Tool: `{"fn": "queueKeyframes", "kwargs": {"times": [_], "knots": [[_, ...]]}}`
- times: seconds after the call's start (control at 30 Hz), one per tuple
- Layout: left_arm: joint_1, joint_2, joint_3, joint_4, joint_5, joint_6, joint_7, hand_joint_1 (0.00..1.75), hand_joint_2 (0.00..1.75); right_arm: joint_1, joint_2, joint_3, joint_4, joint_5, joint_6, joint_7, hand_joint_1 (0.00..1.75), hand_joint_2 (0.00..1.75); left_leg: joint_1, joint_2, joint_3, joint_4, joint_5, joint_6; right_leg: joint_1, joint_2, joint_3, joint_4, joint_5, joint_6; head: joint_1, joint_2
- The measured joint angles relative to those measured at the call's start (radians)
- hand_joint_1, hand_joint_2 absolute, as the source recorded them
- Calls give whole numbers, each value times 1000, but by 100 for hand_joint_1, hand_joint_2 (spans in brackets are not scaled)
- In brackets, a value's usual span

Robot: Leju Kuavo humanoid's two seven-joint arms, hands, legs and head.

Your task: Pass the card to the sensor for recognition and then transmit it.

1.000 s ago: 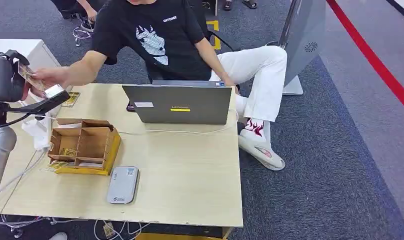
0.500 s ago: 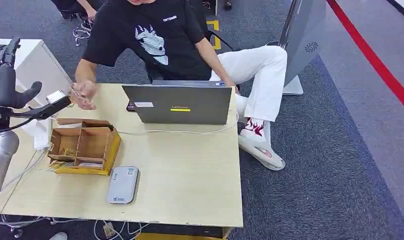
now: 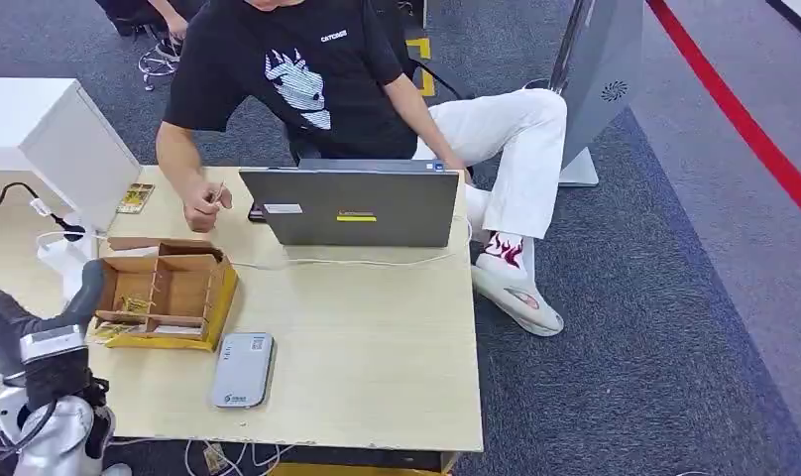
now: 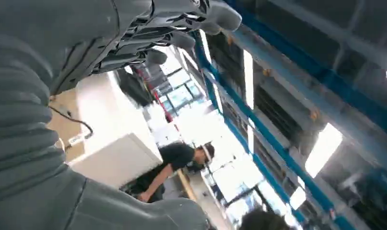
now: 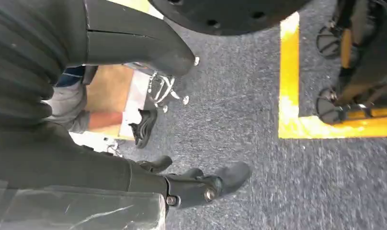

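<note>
A person in a black shirt sits behind the table and pinches a small card point(image 3: 217, 191) in a fist beside the laptop. The grey card sensor point(image 3: 244, 368) lies flat near the table's front edge. My left hand point(image 3: 37, 325) hangs low off the table's left front corner, beside the cardboard box, with nothing in it. In the left wrist view its fingers point(image 4: 182, 19) are spread and empty. My right hand point(image 5: 48, 143) hangs over grey carpet with thumb and fingers apart, holding nothing.
A cardboard divider box point(image 3: 169, 286) with cards in it stands on a yellow tray left of centre. A grey laptop point(image 3: 352, 206) stands open at the back. More cards point(image 3: 137, 197) lie at the back left by a white cabinet point(image 3: 50, 134). Cables trail along the left edge.
The person took the card from my raised left hand and drew it back toward the laptop. My left arm then dropped from shoulder height to beside the table's front left corner.
</note>
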Motion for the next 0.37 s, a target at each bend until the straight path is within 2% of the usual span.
{"fn": "queueKeyframes", "kwargs": {"times": [0.07,0.13,0.17,0.23,0.27,0.3,0.37], "knots": [[37,-28,26,-56,17,-2,0,0,175,0,2,-3,0,0,0,0,0,175,0,-3,0,0,0,0,0,-4,1,0,0,0,0,0],[62,-69,65,-94,131,-43,0,0,175,-2,3,-12,0,-9,-7,-2,0,175,1,-4,-1,0,0,0,0,-5,3,1,0,0,0,0],[73,-102,106,-104,248,-96,0,0,175,-2,4,-19,0,-13,-13,-2,0,175,0,-4,0,-1,0,0,0,-5,4,1,0,0,0,0],[94,-164,224,-86,503,-256,0,0,175,-1,6,-29,0,-15,-16,-3,0,175,1,-3,1,-1,0,0,0,-5,5,1,0,0,0,0],[94,-188,314,-37,610,-347,2,0,175,0,6,-34,0,-12,-15,-6,0,175,1,-3,2,-1,0,0,0,-4,4,1,0,0,0,0],[90,-201,403,33,666,-406,2,0,175,1,6,-39,0,-6,-13,-7,0,175,1,-2,3,-1,0,0,0,-3,4,1,0,0,0,0],[59,-191,600,284,698,-485,2,0,175,2,6,-42,0,13,-7,-10,0,175,1,1,6,-2,0,-1,0,0,4,1,-1,-1,-1,0]]}}
